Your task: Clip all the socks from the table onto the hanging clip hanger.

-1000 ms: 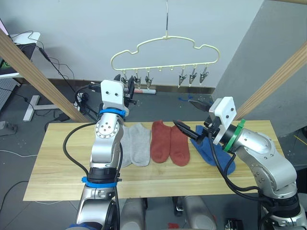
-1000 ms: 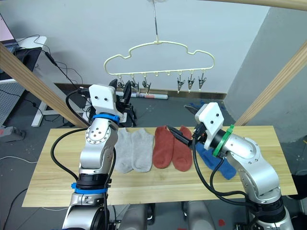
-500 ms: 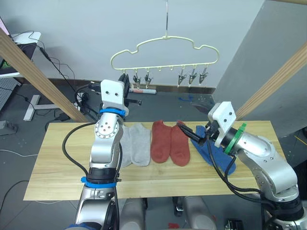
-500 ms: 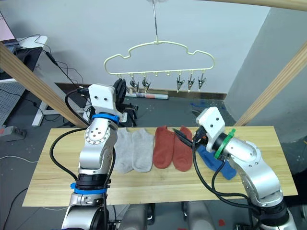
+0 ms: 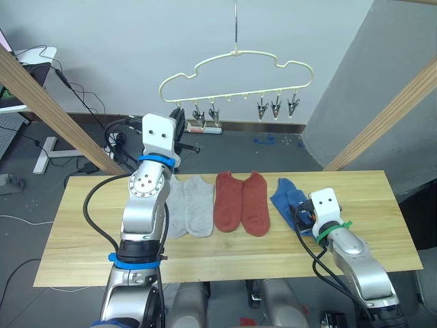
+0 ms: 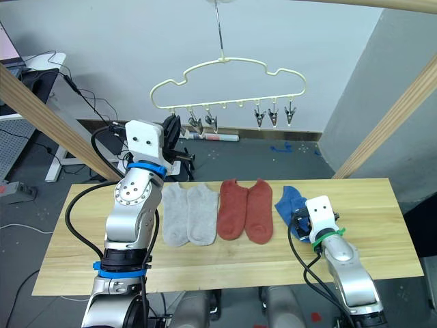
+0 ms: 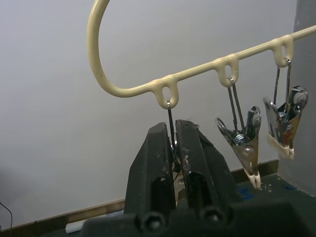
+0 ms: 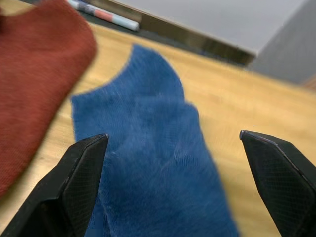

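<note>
Wooden counter [image 5: 89, 239] is carrying the socks in a row: grey pair [image 5: 188, 213] on the robot's left, rust red pair [image 5: 242, 203] in the middle, blue socks [image 5: 285, 195] on the right, lying stacked w/ one partly over the other. Cream clip hanger [image 5: 235, 67] is hanging by its hook above & behind the counter, metal clips [image 5: 275, 107] dangling along its lower wire. Left gripper [image 7: 174, 148] is raised up at the hanger's left end, jaws pressed together on the wire stem of the leftmost clip. Right gripper [image 8: 173, 148] is sitting low right over the blue socks, jaws spread wide, nothing btwn them.
</note>
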Robot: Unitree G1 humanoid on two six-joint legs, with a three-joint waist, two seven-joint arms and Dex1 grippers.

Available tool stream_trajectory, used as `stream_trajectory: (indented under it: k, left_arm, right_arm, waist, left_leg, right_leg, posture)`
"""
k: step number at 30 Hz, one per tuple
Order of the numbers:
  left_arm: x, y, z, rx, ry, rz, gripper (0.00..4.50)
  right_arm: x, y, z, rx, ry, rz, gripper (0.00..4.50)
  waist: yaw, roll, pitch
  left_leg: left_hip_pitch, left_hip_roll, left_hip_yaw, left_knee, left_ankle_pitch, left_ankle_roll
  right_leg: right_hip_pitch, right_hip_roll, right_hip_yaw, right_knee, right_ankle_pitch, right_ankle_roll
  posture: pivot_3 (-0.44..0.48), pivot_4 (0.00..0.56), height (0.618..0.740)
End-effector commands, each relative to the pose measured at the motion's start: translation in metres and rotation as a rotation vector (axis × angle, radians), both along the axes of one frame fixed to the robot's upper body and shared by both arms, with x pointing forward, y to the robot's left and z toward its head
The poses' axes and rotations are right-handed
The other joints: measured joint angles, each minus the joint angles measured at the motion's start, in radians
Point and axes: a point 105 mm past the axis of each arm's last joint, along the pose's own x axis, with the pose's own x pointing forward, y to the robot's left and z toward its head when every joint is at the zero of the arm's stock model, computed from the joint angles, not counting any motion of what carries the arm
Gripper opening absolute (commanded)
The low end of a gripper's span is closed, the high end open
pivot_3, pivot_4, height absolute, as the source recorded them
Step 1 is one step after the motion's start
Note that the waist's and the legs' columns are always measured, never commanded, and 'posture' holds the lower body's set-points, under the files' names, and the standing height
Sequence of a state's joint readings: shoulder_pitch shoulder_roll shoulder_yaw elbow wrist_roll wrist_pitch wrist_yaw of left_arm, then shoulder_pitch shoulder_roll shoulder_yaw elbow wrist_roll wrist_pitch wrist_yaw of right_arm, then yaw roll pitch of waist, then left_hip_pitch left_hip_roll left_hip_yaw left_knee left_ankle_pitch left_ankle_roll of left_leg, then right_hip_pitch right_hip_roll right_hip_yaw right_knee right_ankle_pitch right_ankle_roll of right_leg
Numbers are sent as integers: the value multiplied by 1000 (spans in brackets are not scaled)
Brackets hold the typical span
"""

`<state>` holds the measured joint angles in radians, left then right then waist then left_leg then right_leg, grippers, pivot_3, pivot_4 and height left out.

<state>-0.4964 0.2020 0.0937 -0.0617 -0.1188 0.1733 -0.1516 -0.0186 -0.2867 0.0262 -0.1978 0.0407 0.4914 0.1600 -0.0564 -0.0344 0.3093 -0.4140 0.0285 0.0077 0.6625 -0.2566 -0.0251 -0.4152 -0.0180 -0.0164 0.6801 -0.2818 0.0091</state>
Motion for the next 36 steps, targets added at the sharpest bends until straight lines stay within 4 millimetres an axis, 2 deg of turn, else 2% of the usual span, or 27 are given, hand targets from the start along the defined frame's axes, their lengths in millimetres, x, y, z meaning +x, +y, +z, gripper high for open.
stream_trajectory:
  k: [1, 4, 10, 14, 17, 22, 28, 30, 32, 36]
  left_arm:
    - [-4, 3, 12, -4, -38, -7, 2]
    - [-4, 3, 12, 2, -35, -8, 0]
    - [-6, 5, 11, 10, -29, -9, 0]
    - [-6, 5, 10, 13, -25, -10, 0]
    - [-7, 6, 10, 13, -24, -9, 0]
    - [-9, 8, 15, -8, -20, -52, 0]
    - [-13, 10, 21, -46, 7, -128, 0]
    - [-16, 11, 25, -89, 33, -183, 0]
    - [-18, 11, 28, -122, 55, -229, 0]
    - [-20, 5, 33, -170, 94, -301, 0]
  right_arm:
    - [11, -9, 6, 51, -65, -32, 4320]
    - [16, -11, -1, 106, -47, -37, 3582]
    - [15, -11, -14, 113, -5, -36, 1406]
    - [14, -9, -14, 115, -7, -24, 30]
    - [13, -6, -10, 120, -28, -8, 30]
    - [2, -2, 17, 112, -133, 37, 30]
    - [-16, 23, 49, 100, -222, 152, 30]
    - [-24, 55, 74, 111, -284, 294, 30]
    - [-28, 81, 91, 138, -312, 402, 30]
    - [-25, 124, 106, 214, -300, 561, 30]
  waist:
    - [0, 0, 0]
    - [1, 1, 0]
    - [1, 1, 1]
    - [1, 1, 1]
    - [1, 1, 1]
    - [1, 2, 1]
    - [1, 3, 2]
    - [-1, 4, 4]
    - [-2, 4, 4]
    - [1, 3, 4]
  left_leg:
    - [0, 0, 0, 0, 0, 0]
    - [0, 0, 0, 0, 0, 0]
    - [0, 0, 0, -1, 0, 0]
    - [0, 0, 0, 0, 0, 0]
    - [0, 0, 0, 0, 0, 0]
    - [0, 0, 0, -1, 1, -1]
    - [0, 0, 1, -1, 2, -4]
    - [0, 0, 0, -1, 2, -4]
    - [-1, 1, 1, -1, 2, -4]
    - [-1, 1, 0, -1, 2, -4]
  right_leg:
    - [0, 0, 0, 0, 0, 0]
    - [0, 0, 0, 0, 0, -1]
    - [0, 0, 0, 0, 2, -4]
    - [0, 0, 0, 0, 2, -4]
    - [0, 0, 0, 0, 2, -4]
    - [-1, 0, 0, 0, 2, -4]
    - [-1, 0, 1, 0, 0, 0]
    - [-1, 0, 1, 0, 0, 1]
    - [-2, 0, 1, 0, 0, 1]
    - [-3, 1, 1, 1, 0, 1]
  posture:
    - [-120, 335, 740]
    - [-118, 335, 740]
    - [-114, 333, 740]
    - [-114, 331, 740]
    - [-113, 330, 740]
    - [-112, 333, 740]
    - [-117, 342, 740]
    - [-119, 344, 740]
    - [-121, 344, 740]
    - [-104, 336, 740]
